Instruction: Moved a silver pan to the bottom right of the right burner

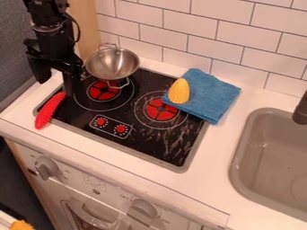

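Observation:
The black gripper (56, 85) hangs at the upper left, over the stove's left edge, with its two fingers apart and nothing between them. To its right is the silver pan (112, 64), a round metal bowl shape with two loop handles, upright at the back left of the black stove top (138, 141). Its front handle overlaps the left burner (103, 91). The right burner (160, 110) has its upper right part covered by a blue cloth.
On the blue cloth (210, 96) lies a yellow corn cob (179, 91). A red pepper-like toy (50, 110) crosses the stove's left edge. The grey sink (273, 157) and dark faucet (301, 110) are at the right; a tiled wall (186, 42) stands behind.

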Controlling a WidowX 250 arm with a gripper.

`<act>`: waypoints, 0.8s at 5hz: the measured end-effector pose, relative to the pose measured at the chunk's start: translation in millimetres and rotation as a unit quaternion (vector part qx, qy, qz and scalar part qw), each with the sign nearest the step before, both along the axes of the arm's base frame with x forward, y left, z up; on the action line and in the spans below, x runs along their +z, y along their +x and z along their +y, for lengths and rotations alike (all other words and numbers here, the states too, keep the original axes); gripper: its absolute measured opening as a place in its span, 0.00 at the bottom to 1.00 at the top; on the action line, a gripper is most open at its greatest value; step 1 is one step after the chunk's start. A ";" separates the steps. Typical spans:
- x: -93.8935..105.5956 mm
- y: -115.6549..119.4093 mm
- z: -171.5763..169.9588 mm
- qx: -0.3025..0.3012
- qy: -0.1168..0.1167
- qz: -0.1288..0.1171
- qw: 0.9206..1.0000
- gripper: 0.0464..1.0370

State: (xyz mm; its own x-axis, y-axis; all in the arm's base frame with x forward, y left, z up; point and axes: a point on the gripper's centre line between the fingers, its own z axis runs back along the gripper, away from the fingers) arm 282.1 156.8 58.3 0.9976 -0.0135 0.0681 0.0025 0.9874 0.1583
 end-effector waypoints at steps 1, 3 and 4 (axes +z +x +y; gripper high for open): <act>-9.2 -1.9 -1.7 0.002 -0.009 0.012 1.000 0.96; -3.8 14.5 -23.0 -0.011 -0.037 -0.009 0.999 0.96; 24.4 52.5 -49.3 -0.029 -0.060 -0.055 0.996 0.96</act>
State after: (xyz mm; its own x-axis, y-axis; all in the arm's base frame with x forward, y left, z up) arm 334.6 107.5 82.7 0.9819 -0.0552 0.1809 0.0486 0.9980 0.0408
